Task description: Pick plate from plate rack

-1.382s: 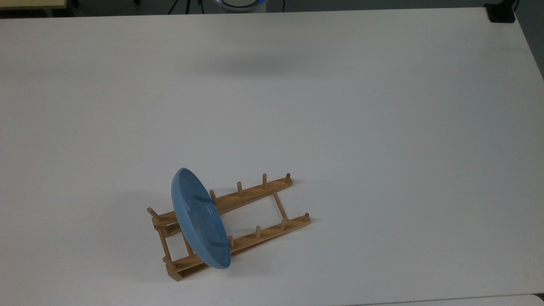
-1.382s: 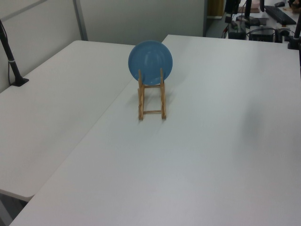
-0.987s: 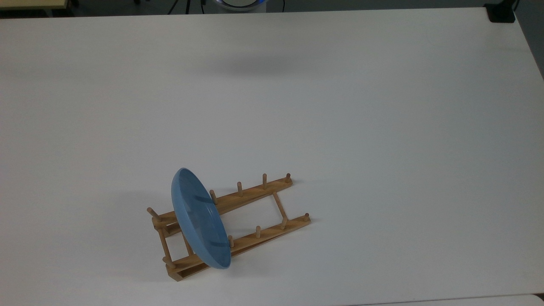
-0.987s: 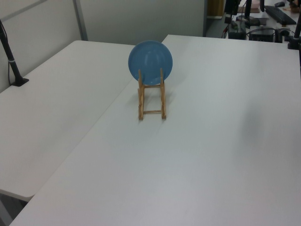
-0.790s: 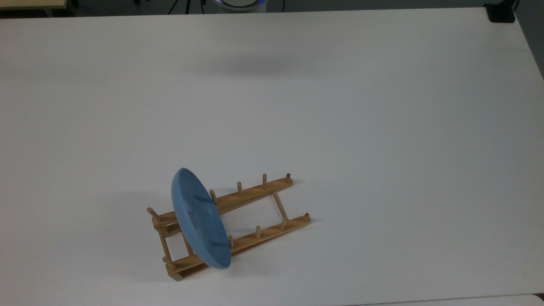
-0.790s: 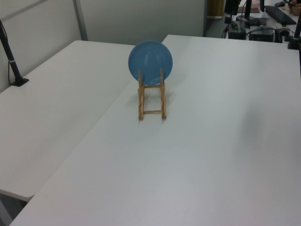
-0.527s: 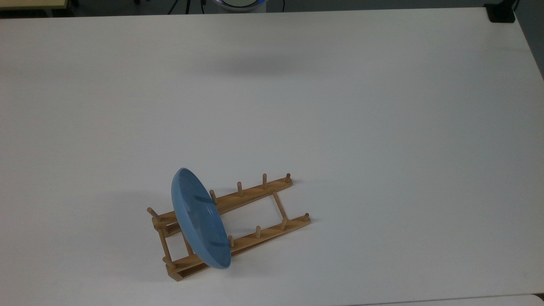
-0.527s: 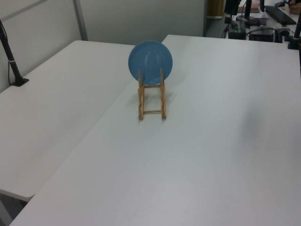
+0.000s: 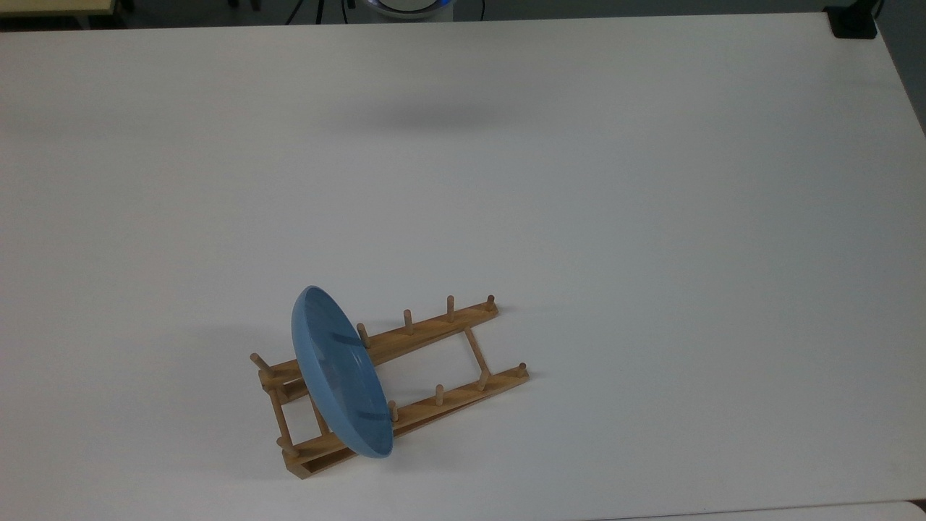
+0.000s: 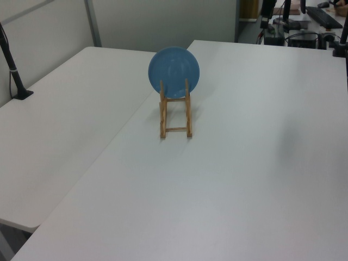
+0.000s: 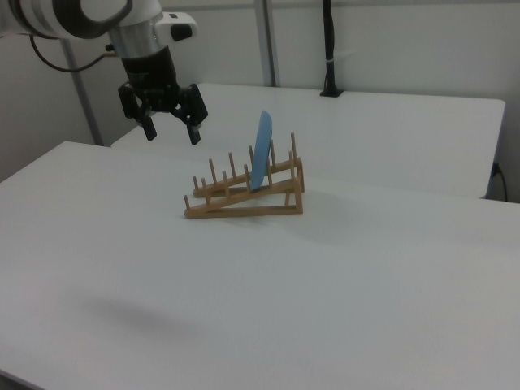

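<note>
The white table [image 9: 651, 217] is the biggest thing here, and in the left view a second white table [image 10: 65, 136] stands just beside it, touching along one edge. My arm [image 11: 73, 16] comes in from the right view's upper left corner; its upper part is cut off by the picture border. My claw [image 11: 171, 133] hangs in the air above the table, pointing down. Its two fingers [image 11: 195, 130] are spread wide apart, and between them there is nothing. It touches nothing and is well apart from the rack, on the right view's left of it.

The wooden rack [image 9: 434, 340] lies on the table, in the top view near the lower edge, a little left of the middle. In the right view the rack [image 11: 244, 199] rises like a ramp toward the right view's right. The blue plate [image 9: 340, 380] stands on its edge between the pegs, at the higher end of the rack, leaning a little. In the right view I see the plate [image 11: 262, 150] only from its thin side. In the left view the plate [image 10: 174, 68] shows its whole round face, and it hides the far end of the rack [image 10: 175, 117] behind it.
</note>
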{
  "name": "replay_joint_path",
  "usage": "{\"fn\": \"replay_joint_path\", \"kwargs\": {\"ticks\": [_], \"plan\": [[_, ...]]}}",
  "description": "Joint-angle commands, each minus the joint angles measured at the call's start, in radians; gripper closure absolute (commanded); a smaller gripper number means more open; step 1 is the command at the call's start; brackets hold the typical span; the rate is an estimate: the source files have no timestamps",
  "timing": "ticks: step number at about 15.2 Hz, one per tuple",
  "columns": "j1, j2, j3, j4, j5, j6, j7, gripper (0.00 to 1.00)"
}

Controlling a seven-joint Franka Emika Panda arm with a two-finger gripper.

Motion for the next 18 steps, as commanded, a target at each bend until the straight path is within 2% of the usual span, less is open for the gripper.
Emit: {"fn": "replay_joint_path", "kwargs": {"ticks": [1, 4, 7, 11, 16, 17, 18], "plan": [[-0.012, 0.001, -0.014, 0.003, 0.007, 0.082, -0.114, 0.00], [-0.017, 0.007, -0.017, -0.001, 0.006, 0.223, -0.099, 0.00], [-0.012, 0.062, -0.016, -0.006, -0.018, 0.430, 0.070, 0.00], [0.030, 0.181, -0.008, -0.006, -0.187, 0.634, 0.358, 0.00], [0.070, 0.302, -0.008, 0.000, -0.376, 0.777, 0.698, 0.01], [0.072, 0.332, -0.008, 0.002, -0.450, 0.811, 0.812, 0.04], [0.072, 0.350, -0.006, 0.003, -0.497, 0.826, 0.883, 0.07]]}}
